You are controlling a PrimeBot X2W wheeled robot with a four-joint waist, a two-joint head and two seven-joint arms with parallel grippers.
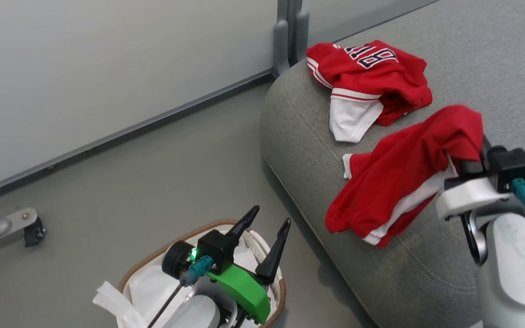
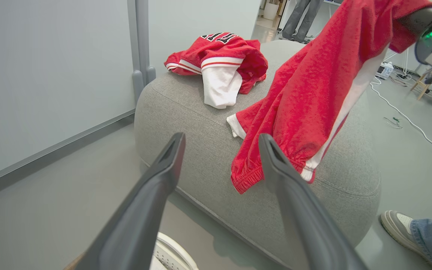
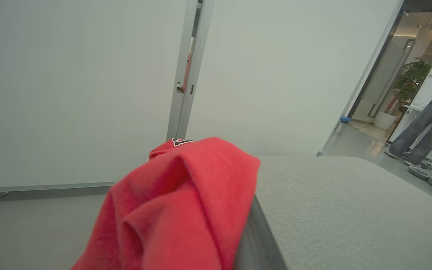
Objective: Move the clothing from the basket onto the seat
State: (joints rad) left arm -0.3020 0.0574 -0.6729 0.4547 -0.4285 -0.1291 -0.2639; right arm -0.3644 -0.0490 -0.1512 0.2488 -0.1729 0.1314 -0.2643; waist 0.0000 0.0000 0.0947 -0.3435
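Note:
The red jersey (image 1: 372, 77) with white sleeve and dark lettering lies crumpled at the far end of the grey seat (image 1: 299, 136). The plain red shirt (image 1: 404, 173) with white trim hangs from my right gripper (image 1: 466, 159), which is shut on its upper end; its lower part drapes on the seat near the front edge. In the right wrist view the shirt (image 3: 178, 210) bunches over the fingers. My left gripper (image 1: 271, 215) stands open and holds nothing, above the basket (image 1: 153, 259); in the left wrist view its fingers (image 2: 156, 180) point towards the seat (image 2: 201, 150).
A white liner sheet (image 1: 148, 287) lies in the basket. A pale wall with a grey post (image 1: 285, 36) runs behind the seat. A metal leg (image 1: 16, 225) sits on the floor at left. A person's shoe (image 2: 399, 225) is beside the seat, and cables (image 2: 407, 116) lie further off.

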